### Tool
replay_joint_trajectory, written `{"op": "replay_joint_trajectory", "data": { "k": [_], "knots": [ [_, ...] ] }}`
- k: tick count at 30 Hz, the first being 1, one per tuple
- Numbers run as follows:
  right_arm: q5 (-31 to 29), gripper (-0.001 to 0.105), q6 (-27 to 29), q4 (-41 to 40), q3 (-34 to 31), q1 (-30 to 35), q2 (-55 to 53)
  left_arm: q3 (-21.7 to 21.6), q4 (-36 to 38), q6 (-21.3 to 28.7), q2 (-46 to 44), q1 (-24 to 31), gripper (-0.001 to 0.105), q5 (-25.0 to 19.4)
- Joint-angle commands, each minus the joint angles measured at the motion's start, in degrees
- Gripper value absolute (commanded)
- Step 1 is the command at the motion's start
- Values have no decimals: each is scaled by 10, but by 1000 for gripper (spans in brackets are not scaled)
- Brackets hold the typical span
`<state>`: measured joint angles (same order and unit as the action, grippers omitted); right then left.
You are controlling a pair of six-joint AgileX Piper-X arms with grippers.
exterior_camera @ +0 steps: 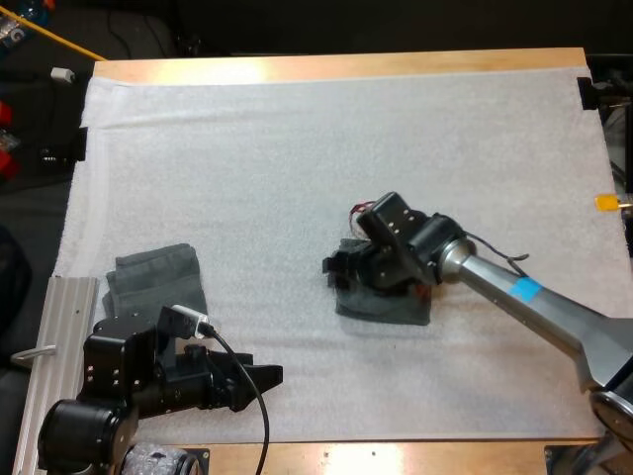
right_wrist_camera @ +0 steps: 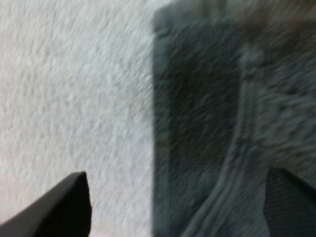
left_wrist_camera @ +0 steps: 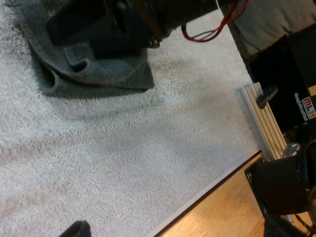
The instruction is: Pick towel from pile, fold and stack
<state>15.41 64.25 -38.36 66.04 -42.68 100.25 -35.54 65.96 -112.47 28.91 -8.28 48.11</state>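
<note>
With your right gripper (exterior_camera: 338,272) released astride the 9 o'clock edge of the folded towel (exterior_camera: 396,309), which lies just 4 o'clock of the white mat's (exterior_camera: 297,148) centre, pinch that doubled edge, since it looks light, soft and floppy; the left gripper is open and empty.

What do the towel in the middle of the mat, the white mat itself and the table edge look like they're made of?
Towel: dark grey-green woven cloth, probably cotton terry; it looks matte, with a nubby pile and a ribbed hem.
Mat: white and soft with a fuzzy grain, perhaps foam or fleece; the look leaves it open.
Table: light wood or wood-look board, smooth with a slight sheen.
</note>
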Motion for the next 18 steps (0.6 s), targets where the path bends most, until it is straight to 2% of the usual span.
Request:
{"op": "replay_joint_trajectory", "data": {
  "k": [1, 5, 10, 18],
  "knots": [
    [14, 70, 2, -2, 5, -9, -10, -4, -2, 1, -2, -2, 66, 7],
    [-2, 70, -7, 4, 5, -50, -9, -4, -2, 1, -2, -2, 66, 7],
    [-4, 70, -43, 27, 5, -63, 16, -4, -2, 1, -2, -2, 66, 7],
    [13, 70, -26, 34, 7, -63, 3, -4, -2, 1, -2, -2, 66, 7]
  ]
}}
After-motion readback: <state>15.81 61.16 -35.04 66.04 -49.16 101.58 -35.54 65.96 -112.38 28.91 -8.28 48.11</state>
